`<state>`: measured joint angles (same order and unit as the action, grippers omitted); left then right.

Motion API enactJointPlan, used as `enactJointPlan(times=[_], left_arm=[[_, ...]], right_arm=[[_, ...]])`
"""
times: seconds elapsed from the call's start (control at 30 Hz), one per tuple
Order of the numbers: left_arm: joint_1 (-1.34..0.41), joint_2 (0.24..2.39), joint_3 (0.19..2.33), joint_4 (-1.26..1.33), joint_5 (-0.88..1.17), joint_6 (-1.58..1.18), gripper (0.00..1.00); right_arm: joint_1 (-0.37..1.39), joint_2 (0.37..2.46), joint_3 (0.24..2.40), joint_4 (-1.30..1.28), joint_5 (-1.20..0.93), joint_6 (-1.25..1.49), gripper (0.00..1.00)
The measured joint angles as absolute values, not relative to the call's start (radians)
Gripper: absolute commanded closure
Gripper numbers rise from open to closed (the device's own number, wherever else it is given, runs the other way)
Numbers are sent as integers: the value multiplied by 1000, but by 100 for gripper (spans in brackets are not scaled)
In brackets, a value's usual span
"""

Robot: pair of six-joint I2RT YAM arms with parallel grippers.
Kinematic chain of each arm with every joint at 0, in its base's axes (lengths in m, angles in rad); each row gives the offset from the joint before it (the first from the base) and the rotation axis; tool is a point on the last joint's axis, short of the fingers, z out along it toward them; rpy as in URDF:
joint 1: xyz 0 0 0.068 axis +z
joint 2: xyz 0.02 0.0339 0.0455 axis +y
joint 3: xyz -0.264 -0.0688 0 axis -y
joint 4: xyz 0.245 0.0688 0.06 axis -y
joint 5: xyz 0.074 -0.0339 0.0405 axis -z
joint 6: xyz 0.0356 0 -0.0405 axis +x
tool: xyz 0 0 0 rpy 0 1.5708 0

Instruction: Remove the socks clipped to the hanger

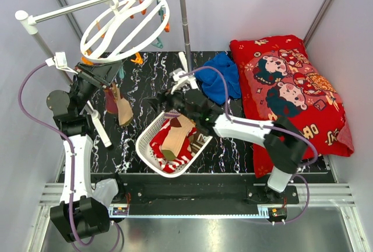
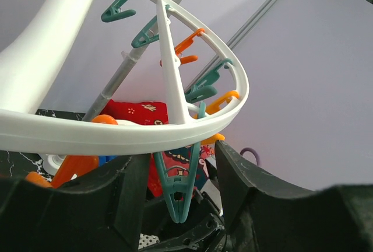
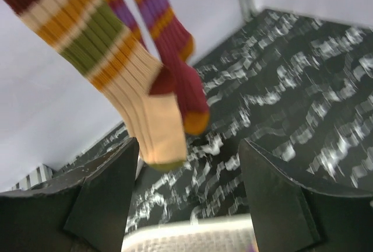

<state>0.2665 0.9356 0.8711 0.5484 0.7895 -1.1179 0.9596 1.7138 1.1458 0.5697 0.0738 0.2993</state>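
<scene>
You're working over a black marbled table (image 1: 145, 77) closed in by pale walls, with a white rack (image 1: 70, 10) standing at the far left. The hanger (image 2: 116, 132) hooks onto that rack's bar and tilts toward the camera.

Two socks (image 1: 119, 107) hang from its near left rim, one maroon and one striped with a tan toe, side by side above the table. More socks lie heaped in the white basket (image 1: 140, 145) at the centre of the table.

Your left gripper (image 2: 179, 153) sits just under the hanger's rim, right beside the hanging pair. Its fingers stand apart with a teal clip (image 2: 178, 191) dangling in the gap, and neither finger presses on it.

Your right gripper (image 3: 186, 147) is over the basket's far edge, spread wide with nothing between the fingers. It faces the two hanging socks, which show ahead of it in the right wrist view.

A blue cloth (image 1: 218, 77) lies beyond that arm, and a red pillow (image 1: 291, 88) fills the table's right side.
</scene>
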Motion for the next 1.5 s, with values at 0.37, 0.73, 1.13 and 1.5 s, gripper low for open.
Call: enactJointPlan(times=[0.37,0.73,1.13,1.5], left_arm=[[258,936,873,547,790,-1133,47],[244,937,907,546,791,-1133,46],[243,886,931,372,789,-1038,30],[242,794,1099,-82,744,-796,24]], right_arm=[[976,2083,1390,876,-145,219,21],[1062,2257,1663,908,-72,146,51],[1060,2199,1549,919,-39,152,100],[1060,1988,1345,965,-123,231,100]])
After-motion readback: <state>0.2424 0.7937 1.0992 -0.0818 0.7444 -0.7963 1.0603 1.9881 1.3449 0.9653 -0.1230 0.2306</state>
